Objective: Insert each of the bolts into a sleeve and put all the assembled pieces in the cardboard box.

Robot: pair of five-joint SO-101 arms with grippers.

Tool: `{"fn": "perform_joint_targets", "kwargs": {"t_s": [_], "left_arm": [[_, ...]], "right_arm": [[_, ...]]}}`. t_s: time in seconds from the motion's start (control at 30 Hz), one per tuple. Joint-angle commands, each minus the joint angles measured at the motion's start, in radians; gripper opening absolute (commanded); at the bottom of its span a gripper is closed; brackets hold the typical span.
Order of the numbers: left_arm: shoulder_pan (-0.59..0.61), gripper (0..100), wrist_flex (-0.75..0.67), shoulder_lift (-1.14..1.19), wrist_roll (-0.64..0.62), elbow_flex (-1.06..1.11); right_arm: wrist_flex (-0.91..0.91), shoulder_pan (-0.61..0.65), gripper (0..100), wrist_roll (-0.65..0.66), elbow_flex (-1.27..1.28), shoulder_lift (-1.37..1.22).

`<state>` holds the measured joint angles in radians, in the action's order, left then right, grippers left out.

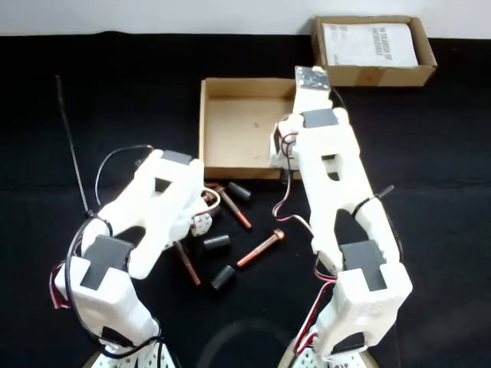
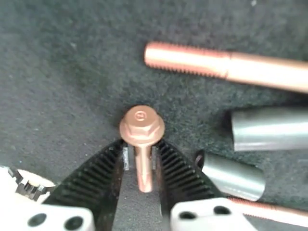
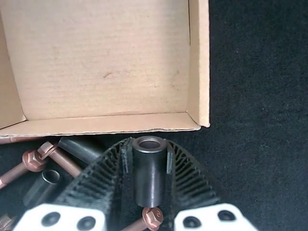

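Bolt (image 2: 141, 126) first: the left claw (image 2: 140, 147) is closing on its shank just under the head, so the head pokes out past the fingertips and the tip sits back between the jaws. Sleeve (image 3: 149, 173) is pinched across its sides in the right claw (image 3: 149, 144) with the hole facing outward, I'd guess to leave the bore free for a bolt. It hangs just short of the near wall of the cardboard box (image 3: 106, 122), and I can't see any finished pieces in there. Spare bolts (image 1: 259, 249) and spare sleeves (image 1: 217, 244) lie on the black mat (image 1: 430, 192) between the arms. My worry is that head-forward looks like the wrong end to feed in, so a regrip might be needed.
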<state>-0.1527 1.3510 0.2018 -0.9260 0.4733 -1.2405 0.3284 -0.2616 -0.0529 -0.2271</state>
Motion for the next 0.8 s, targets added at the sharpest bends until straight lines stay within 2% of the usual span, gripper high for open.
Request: {"fn": "perform_joint_targets", "kwargs": {"t_s": [0.0,0.2,0.47,0.67,0.77], "left_arm": [[0.007,0,0.005,-0.002,-0.009,-0.073],[0.007,1,0.005,-0.002,0.003,-0.156],[0.007,1,0.068,-0.002,0.247,-0.271],[0.007,1,0.087,-0.042,0.322,-0.282],[0.007,1,0.092,-0.145,0.382,-0.28]], "right_arm": [[0.013,-0.01,0.7,0.008,0.002,0.005],[0.012,-0.019,0.7,0.009,0.002,0.008],[-0.061,0.004,0.7,0.012,-0.007,0.019],[-0.185,0.062,0.7,0.014,-0.03,0.096],[-0.203,0.096,0.7,0.074,-0.024,0.206]]}}
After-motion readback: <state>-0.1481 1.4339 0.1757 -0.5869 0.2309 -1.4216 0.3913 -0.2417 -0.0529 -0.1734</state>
